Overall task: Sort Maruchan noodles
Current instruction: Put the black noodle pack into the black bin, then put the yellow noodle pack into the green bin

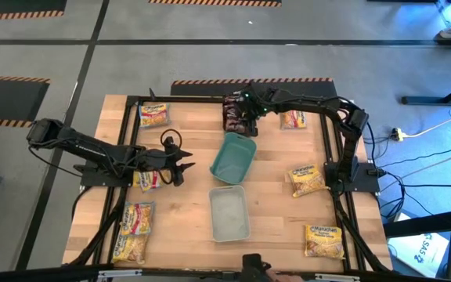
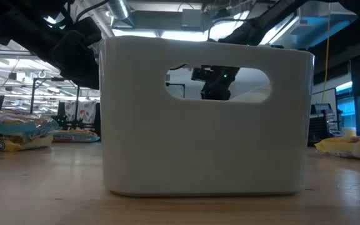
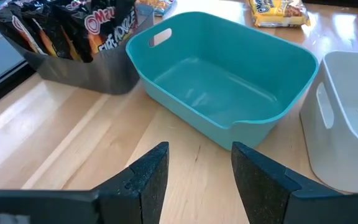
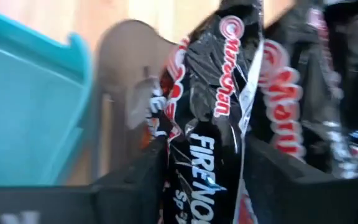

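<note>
Right gripper over grey tray, far bench edge.
You see a dark packet between its part-open fingers; grip unclear. Left gripper open, empty, facing teal tray.

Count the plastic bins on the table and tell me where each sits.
3, all mid-table in a line: the dark grey bin holding dark noodle packets at the far edge, the empty teal bin beside it, the empty white bin nearest the front edge.
</note>
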Robot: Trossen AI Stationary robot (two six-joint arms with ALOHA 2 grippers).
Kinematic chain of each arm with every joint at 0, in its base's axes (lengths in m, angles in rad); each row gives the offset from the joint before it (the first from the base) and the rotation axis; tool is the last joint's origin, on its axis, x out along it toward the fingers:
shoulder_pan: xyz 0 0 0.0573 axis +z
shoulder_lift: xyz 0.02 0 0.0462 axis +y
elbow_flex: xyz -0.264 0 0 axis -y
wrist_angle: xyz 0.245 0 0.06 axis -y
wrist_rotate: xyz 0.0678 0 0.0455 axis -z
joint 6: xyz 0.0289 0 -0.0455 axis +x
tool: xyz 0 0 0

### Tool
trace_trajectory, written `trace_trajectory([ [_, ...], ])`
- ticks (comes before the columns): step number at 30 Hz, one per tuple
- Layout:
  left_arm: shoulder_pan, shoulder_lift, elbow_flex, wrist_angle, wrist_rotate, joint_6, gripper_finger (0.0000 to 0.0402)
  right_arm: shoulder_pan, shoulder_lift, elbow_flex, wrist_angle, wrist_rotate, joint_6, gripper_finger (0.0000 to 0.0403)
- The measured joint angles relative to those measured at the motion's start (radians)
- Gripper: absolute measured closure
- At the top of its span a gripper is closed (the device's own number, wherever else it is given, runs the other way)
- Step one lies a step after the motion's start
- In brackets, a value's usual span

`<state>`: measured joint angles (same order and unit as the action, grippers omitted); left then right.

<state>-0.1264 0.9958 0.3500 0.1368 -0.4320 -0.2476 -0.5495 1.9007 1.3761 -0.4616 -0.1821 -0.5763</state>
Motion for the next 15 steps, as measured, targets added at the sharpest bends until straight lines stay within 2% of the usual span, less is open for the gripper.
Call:
trace_trajectory([
  [3,0.0,0.0,0.0,0.007,0.0,0.016,0.0232,0.008,-0.002,0.043,-0.05,0.058,0.01,0.0186],
  [8,0.006,0.0,0.0,0.027,0.036,0.022,0.0232,0.051,-0.086,0.123,-0.235,0.059,0.051,0.0161],
  [12,0.031,0.032,0.0,0.047,0.04,0.016,0.0232,0.123,-0.183,0.088,-0.354,0.083,0.115,0.016],
  [15,0.063,0.094,0.0,0.095,0.068,0.005,0.0232,0.178,-0.253,-0.007,-0.351,0.083,0.187,0.0167],
])
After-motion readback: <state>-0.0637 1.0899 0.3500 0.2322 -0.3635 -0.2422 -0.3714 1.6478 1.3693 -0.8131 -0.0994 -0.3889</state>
